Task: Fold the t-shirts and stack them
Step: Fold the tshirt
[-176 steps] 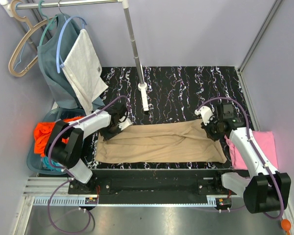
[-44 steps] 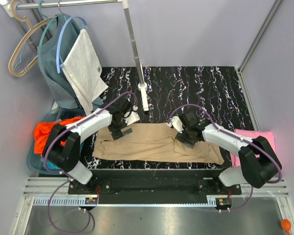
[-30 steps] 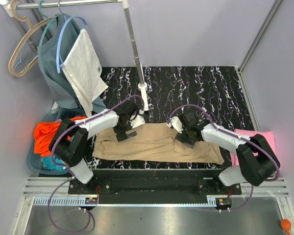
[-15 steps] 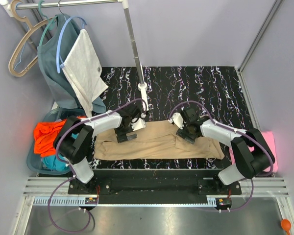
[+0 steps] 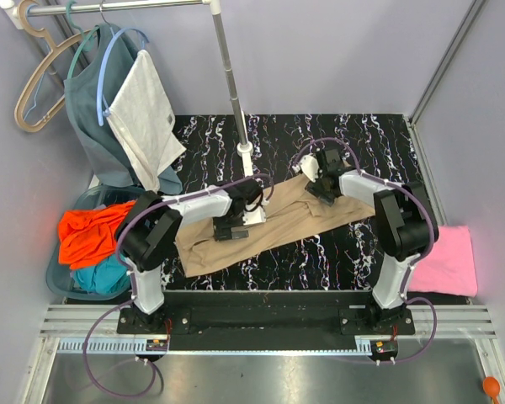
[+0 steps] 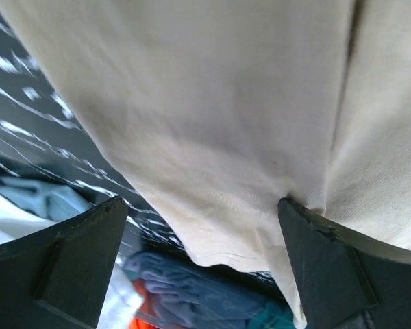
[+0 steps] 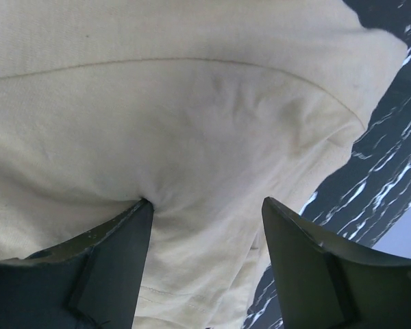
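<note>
The tan t-shirt (image 5: 290,220) lies in a long folded strip, slanting across the black marbled table (image 5: 362,143). My left gripper (image 5: 236,224) is open and presses down on its middle-left part; its wrist view shows the gripper (image 6: 200,202) with wide jaws on the tan cloth (image 6: 212,103), near the hem. My right gripper (image 5: 318,182) is open on the strip's far right end, and the gripper (image 7: 207,201) has flat cloth (image 7: 192,103) between its jaws. A pink t-shirt (image 5: 450,257) lies folded at the right. Orange (image 5: 84,236) and teal (image 5: 105,276) t-shirts sit in a basket.
The basket (image 5: 65,284) stands off the table's left edge. A rack pole (image 5: 230,84) rises from a foot (image 5: 247,164) at the table's middle back. Hangers with a grey-blue garment and a white cloth (image 5: 143,109) hang at the back left. Walls close both sides.
Both grippers have slid toward the far side with the tan t-shirt under them. Its right end swung back, so the strip now slants. The pink t-shirt shows more.
</note>
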